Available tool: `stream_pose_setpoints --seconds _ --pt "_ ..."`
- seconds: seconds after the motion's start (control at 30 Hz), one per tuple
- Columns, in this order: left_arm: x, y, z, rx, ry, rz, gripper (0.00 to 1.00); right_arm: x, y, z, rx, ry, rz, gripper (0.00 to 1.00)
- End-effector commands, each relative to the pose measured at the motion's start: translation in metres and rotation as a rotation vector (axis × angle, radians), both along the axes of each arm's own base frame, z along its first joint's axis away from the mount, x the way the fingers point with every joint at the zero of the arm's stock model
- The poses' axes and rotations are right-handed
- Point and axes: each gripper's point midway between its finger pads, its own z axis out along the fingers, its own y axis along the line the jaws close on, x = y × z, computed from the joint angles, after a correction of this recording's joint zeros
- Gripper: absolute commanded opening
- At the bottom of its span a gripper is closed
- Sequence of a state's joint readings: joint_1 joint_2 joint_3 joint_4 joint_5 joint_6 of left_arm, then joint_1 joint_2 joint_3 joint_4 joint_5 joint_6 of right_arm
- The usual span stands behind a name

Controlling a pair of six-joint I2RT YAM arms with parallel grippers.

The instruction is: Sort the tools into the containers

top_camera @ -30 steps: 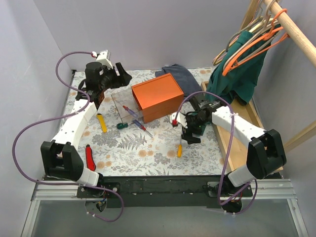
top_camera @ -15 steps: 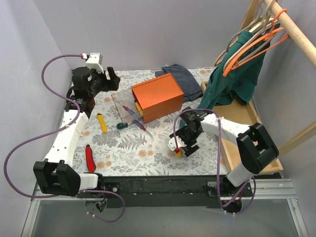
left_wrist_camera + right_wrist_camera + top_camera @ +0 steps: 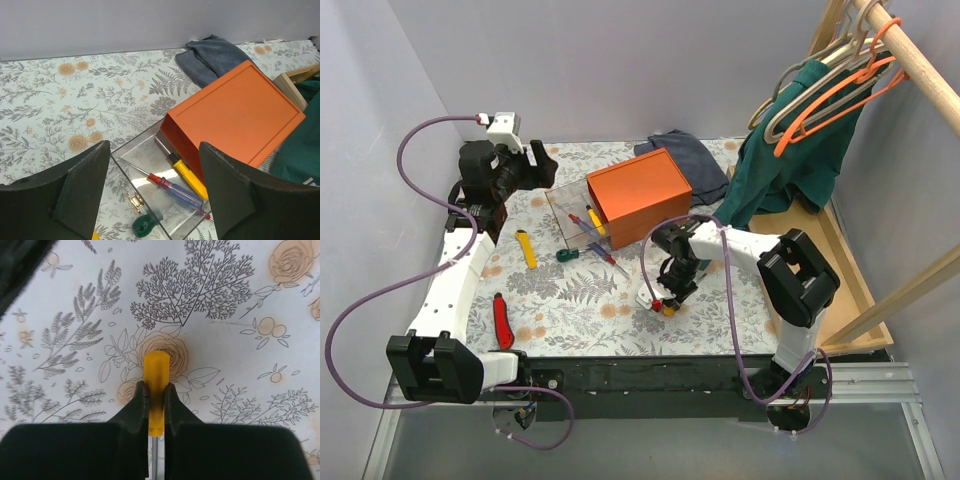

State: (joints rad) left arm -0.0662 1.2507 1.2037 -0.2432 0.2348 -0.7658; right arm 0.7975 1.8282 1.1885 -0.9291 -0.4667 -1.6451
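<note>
My right gripper [image 3: 665,300] [image 3: 156,387] is down at the floral table, shut on the yellow-orange handle of a thin screwdriver [image 3: 156,367] [image 3: 668,309]. My left gripper [image 3: 538,162] [image 3: 154,146] hangs open above the far left, empty, looking down at the clear box [image 3: 570,212] [image 3: 125,156]. That box holds a red-and-blue screwdriver [image 3: 177,189] and a yellow-handled one [image 3: 191,176]. The orange box [image 3: 638,195] [image 3: 235,115] stands against it. A green-handled tool [image 3: 565,254] [image 3: 142,225], a yellow tool [image 3: 526,249] and a chunky red tool [image 3: 502,320] lie on the table.
A grey cloth [image 3: 685,155] [image 3: 210,57] lies behind the orange box. A long wooden tray [image 3: 840,250] runs along the right edge, under a green garment [image 3: 785,160] and hangers on a wooden rail. Walls close the back and left.
The right arm swung left and toward the near edge, came down over the yellow-orange screwdriver and closed its jaws on the handle. The left arm drew back to the left, still open.
</note>
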Motion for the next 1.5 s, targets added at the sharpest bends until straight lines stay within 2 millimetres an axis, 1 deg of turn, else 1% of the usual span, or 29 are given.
stream_pose_setpoints --seconds 0.0,0.03,0.07,0.1,0.13,0.17,0.2,0.23,0.27,0.3,0.37,0.4,0.43,0.5,0.53,0.6,0.63,0.7,0.73,0.77,0.8,0.87,0.93,1.07,1.17,1.27,1.37,1.4,1.47 --pt "-0.01 0.004 0.008 0.01 -0.025 0.002 0.71 0.0 0.017 0.059 0.055 0.043 -0.052 0.01" --pt "-0.009 0.005 0.006 0.01 -0.025 0.005 0.71 0.001 0.022 0.073 0.088 0.068 -0.073 0.01" --pt "-0.009 0.004 0.005 0.006 -0.021 0.005 0.71 0.009 0.032 0.099 0.121 0.072 -0.109 0.01" --pt "-0.01 0.005 0.002 0.002 -0.014 0.009 0.71 0.013 0.038 0.109 0.138 0.096 -0.136 0.01" --pt "-0.01 0.006 0.001 0.0 -0.011 0.015 0.71 0.016 0.048 0.127 0.193 0.152 -0.179 0.01" --pt "-0.01 0.007 -0.002 -0.01 -0.003 0.028 0.71 0.016 0.052 0.141 0.21 0.198 -0.213 0.01" --pt "-0.011 0.01 -0.003 -0.021 0.001 0.048 0.71 0.027 0.065 0.171 0.26 0.216 -0.275 0.01" --pt "-0.01 0.018 -0.005 -0.026 0.005 0.094 0.71 0.03 0.078 0.178 0.291 0.298 -0.316 0.01" --pt "-0.01 0.022 -0.007 -0.041 0.014 0.117 0.71 0.033 0.086 0.191 0.321 0.337 -0.342 0.01" --pt "-0.009 0.029 -0.009 -0.046 0.02 0.148 0.72 0.041 0.099 0.213 0.361 0.378 -0.389 0.01" --pt "-0.009 0.043 -0.016 -0.056 0.044 0.213 0.72 0.042 0.118 0.241 0.424 0.49 -0.431 0.01" --pt "-0.009 0.047 -0.018 -0.073 0.055 0.239 0.72 0.054 0.132 0.255 0.501 0.486 -0.433 0.01" --pt "-0.009 0.06 -0.021 -0.079 0.064 0.277 0.72 0.051 0.138 0.266 0.48 0.598 -0.507 0.01" --pt "-0.011 0.068 -0.027 -0.087 0.083 0.305 0.72 0.058 0.15 0.278 0.499 0.669 -0.554 0.01" --pt "-0.012 0.07 -0.029 -0.088 0.088 0.311 0.72 0.065 0.161 0.29 0.509 0.739 -0.602 0.01" --pt "-0.014 0.072 -0.033 -0.088 0.097 0.312 0.72 0.075 0.172 0.296 0.518 0.802 -0.654 0.01" --pt "-0.015 0.072 -0.034 -0.086 0.098 0.314 0.72 0.087 0.18 0.304 0.543 0.852 -0.703 0.01" --pt "-0.019 0.074 -0.037 -0.09 0.105 0.318 0.72 0.103 0.188 0.308 0.591 0.892 -0.757 0.01" --pt "-0.02 0.075 -0.038 -0.091 0.106 0.32 0.72 0.12 0.192 0.321 0.695 0.867 -0.751 0.01" --pt "-0.023 0.078 -0.039 -0.092 0.107 0.327 0.72 0.125 0.193 0.325 0.665 0.943 -0.808 0.01" --pt "-0.025 0.079 -0.039 -0.094 0.108 0.326 0.72 0.138 0.199 0.313 0.654 0.951 -0.842 0.01" --pt "-0.029 0.082 -0.039 -0.091 0.108 0.333 0.72 0.148 0.206 0.32 0.705 0.903 -0.838 0.01" --pt "-0.033 0.085 -0.044 -0.091 0.122 0.338 0.72 0.16 0.214 0.314 0.727 0.892 -0.875 0.01" --pt "-0.04 0.089 -0.052 -0.099 0.139 0.341 0.72 0.168 0.227 0.313 0.77 0.855 -0.86 0.01" --pt "-0.042 0.09 -0.059 -0.117 0.158 0.337 0.72 0.181 0.236 0.309 0.812 0.822 -0.87 0.01" --pt "-0.043 0.088 -0.066 -0.139 0.181 0.318 0.71 0.193 0.244 0.311 0.854 0.794 -0.862 0.01" --pt "-0.045 0.085 -0.076 -0.139 0.204 0.303 0.7 0.206 0.25 0.305 0.89 0.745 -0.878 0.01" --pt "-0.045 0.085 -0.078 -0.139 0.209 0.301 0.7 0.212 0.251 0.299 0.893 0.734 -0.902 0.01" --pt "-0.047 0.086 -0.083 -0.136 0.22 0.301 0.7 0.217 0.253 0.287 0.877 0.714 -0.915 0.01"
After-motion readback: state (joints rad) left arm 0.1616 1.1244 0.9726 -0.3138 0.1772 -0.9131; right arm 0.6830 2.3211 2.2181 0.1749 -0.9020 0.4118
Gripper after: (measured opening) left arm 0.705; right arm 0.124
